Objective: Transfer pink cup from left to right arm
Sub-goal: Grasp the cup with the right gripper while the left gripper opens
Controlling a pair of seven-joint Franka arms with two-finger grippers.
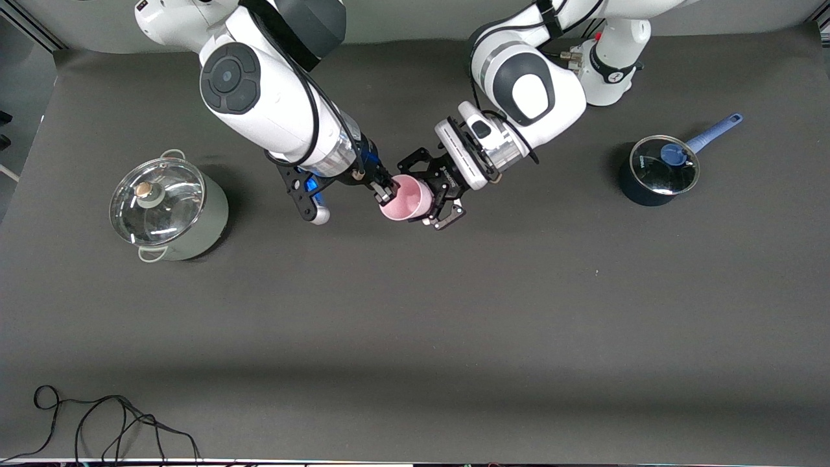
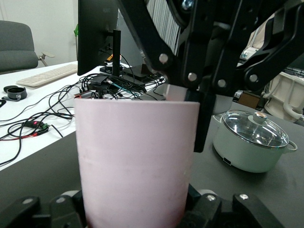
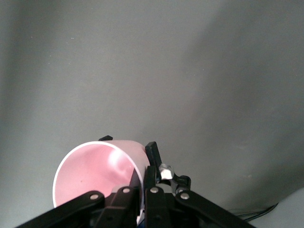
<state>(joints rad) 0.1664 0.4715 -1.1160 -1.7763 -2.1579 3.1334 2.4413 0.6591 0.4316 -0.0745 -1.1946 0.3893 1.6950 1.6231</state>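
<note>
We see the pink cup (image 1: 408,198) held in the air over the middle of the table (image 1: 454,324), between both arms. The left tool (image 1: 436,194) is closed on its body. The right tool (image 1: 387,190) is clamped on its rim. The right arm carries small writing, probably a brand, unreadable.

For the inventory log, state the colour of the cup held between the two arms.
Pale pink, plain: the pink cup shows best in the left wrist view.
</note>
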